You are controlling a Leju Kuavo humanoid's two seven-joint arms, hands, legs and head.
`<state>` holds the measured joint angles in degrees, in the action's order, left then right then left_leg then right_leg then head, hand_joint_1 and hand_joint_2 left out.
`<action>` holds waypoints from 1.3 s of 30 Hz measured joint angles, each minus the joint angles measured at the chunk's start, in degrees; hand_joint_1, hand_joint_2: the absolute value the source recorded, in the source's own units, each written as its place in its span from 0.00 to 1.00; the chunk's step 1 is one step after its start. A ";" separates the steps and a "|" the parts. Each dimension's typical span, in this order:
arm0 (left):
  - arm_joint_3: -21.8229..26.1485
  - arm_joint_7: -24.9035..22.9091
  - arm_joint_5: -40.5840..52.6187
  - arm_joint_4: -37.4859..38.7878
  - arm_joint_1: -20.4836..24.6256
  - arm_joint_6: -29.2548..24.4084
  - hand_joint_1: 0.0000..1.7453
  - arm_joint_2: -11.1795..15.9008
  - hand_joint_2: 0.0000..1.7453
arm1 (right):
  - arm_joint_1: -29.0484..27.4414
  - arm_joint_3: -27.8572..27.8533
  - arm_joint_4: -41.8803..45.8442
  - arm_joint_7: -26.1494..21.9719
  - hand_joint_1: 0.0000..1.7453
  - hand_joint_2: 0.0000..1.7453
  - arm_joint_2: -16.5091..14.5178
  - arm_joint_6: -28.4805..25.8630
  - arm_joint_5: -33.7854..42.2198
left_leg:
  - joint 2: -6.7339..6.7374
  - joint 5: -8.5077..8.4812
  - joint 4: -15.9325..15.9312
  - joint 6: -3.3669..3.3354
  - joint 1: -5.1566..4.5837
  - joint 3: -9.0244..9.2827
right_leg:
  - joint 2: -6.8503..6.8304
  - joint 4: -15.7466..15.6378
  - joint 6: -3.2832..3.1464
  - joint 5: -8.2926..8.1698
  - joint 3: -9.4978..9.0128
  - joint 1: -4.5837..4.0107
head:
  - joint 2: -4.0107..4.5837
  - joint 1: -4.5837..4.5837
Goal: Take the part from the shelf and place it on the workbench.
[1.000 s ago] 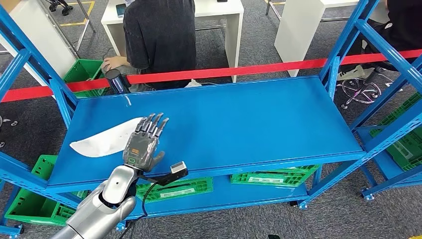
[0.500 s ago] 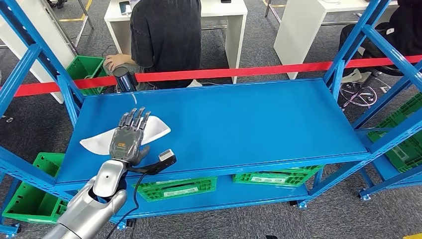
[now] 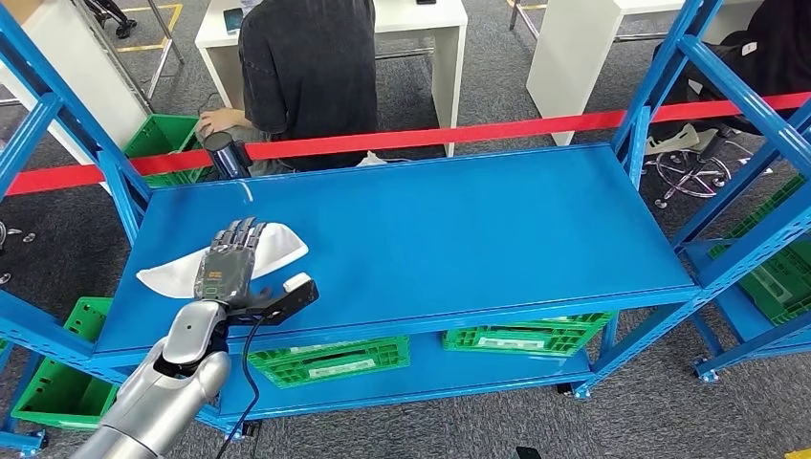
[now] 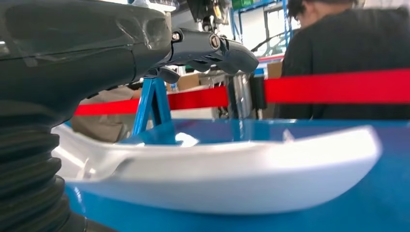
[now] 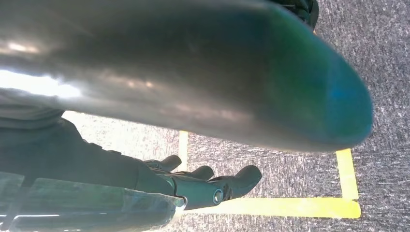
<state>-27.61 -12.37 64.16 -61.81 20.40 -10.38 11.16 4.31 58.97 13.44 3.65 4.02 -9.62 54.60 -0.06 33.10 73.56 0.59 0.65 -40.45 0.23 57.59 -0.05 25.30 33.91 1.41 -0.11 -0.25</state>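
The part [image 3: 281, 245] is a long white curved shell lying flat on the blue shelf [image 3: 459, 229], near its front left. My left hand [image 3: 228, 266] hovers over the middle of the part with its fingers stretched forward and nothing held. In the left wrist view the dark fingers [image 4: 212, 48] reach out above the white part [image 4: 232, 169] with a gap between them. My right hand [image 5: 203, 181] hangs low over the grey floor, fingers loosely extended and empty.
A person in a dark shirt [image 3: 306, 67] sits behind the red barrier tape [image 3: 430, 139] at a white desk. A dark cylinder [image 3: 225, 153] stands at the shelf's back left corner. Green crates [image 3: 330, 361] sit on the lower level. Blue uprights [image 3: 660, 96] frame both ends.
My left hand has moved left, from the part's right end to over its middle. The camera has shifted slightly. The part still lies on the shelf.
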 joint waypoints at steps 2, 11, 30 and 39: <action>0.27 0.03 -0.23 0.30 0.13 0.13 0.00 0.10 1.00 | 0.14 0.00 0.02 0.19 0.00 0.00 -0.01 0.01 -0.02 | 0.00 -3.84 -7.03 -0.40 0.02 3.62 | 0.06 -0.01 0.02 0.00 -0.18 -0.01 | 0.00 -0.01; 0.88 0.06 -0.44 0.63 1.01 0.39 0.00 0.20 1.00 | 0.60 0.00 0.13 0.37 0.00 0.00 -0.07 0.04 -0.10 | 0.18 -7.56 -18.10 -2.82 -0.20 9.03 | -0.10 5.31 1.10 2.35 2.97 -0.47 | 0.00 0.14; 0.95 -0.50 -2.75 8.92 5.40 4.60 0.71 2.49 1.00 | 1.98 0.00 0.20 1.96 0.00 0.00 0.43 0.96 -1.96 | -0.02 0.51 0.43 -0.09 -0.16 -0.26 | 0.00 0.28 -0.13 0.08 0.21 -0.18 | 0.00 0.03; 0.89 0.18 -4.21 9.91 6.41 6.05 1.00 3.21 1.00 | 2.69 0.00 0.46 2.03 0.00 0.00 0.45 0.94 -2.73 | 0.20 -7.27 -17.02 -2.52 -0.77 7.99 | 0.18 0.21 0.79 -0.19 0.42 -0.65 | 0.00 0.10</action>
<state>-26.73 -12.20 59.95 -51.90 26.81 -4.33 14.38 7.00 58.97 13.90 5.68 4.47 -8.68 51.87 0.14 25.83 56.54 -1.93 -0.11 -32.46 0.41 57.80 0.73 25.11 34.34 0.76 -0.11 -0.14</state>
